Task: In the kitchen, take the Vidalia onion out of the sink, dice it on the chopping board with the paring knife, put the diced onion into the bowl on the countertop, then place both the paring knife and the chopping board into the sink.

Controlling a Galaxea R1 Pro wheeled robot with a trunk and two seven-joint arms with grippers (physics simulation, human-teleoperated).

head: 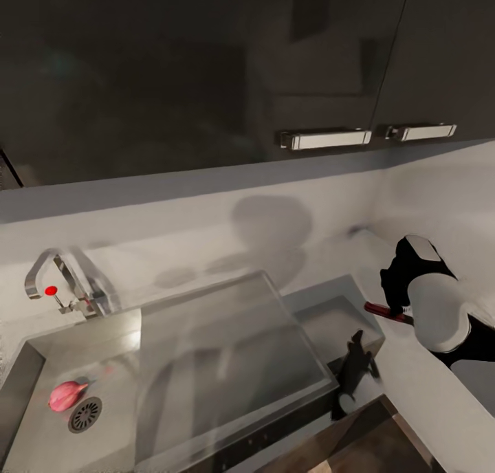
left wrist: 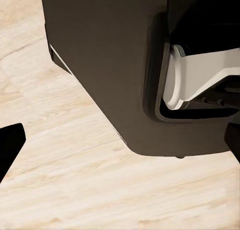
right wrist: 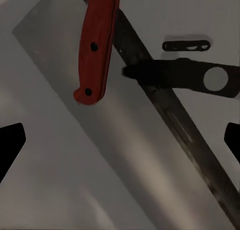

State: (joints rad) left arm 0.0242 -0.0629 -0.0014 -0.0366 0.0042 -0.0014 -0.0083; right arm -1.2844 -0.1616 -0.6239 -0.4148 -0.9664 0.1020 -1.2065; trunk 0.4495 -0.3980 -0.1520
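1. The Vidalia onion (head: 66,394) lies in the sink (head: 20,383) basin at the near left, just beside the round drain (head: 85,414) and apart from the chrome tap (head: 65,280). It looks pinkish, rounded and tapered to a point at one end.
2. The paring knife (right wrist: 97,44) has a reddish riveted handle; in the head view it lies at the right (head: 387,311), on the pale surface by a raised grey block.
3. The right gripper (right wrist: 120,145) hangs over that handle, its two dark fingertips (right wrist: 11,147) wide apart with nothing between them — open, not holding.
4. The left gripper's tip (left wrist: 10,150) shows over the wood floor (left wrist: 100,190) beside the robot's dark base; whether it is open or closed I cannot tell.
5. Handling, as a judgement: the knife is light, stiff and slim, so it may skid or pivot if pinched off-centre — take it across the middle of the handle, away from the blade.
6. The onion should be firm but smooth-skinned and prone to roll; grip it across its widest part, not the tapered tip.
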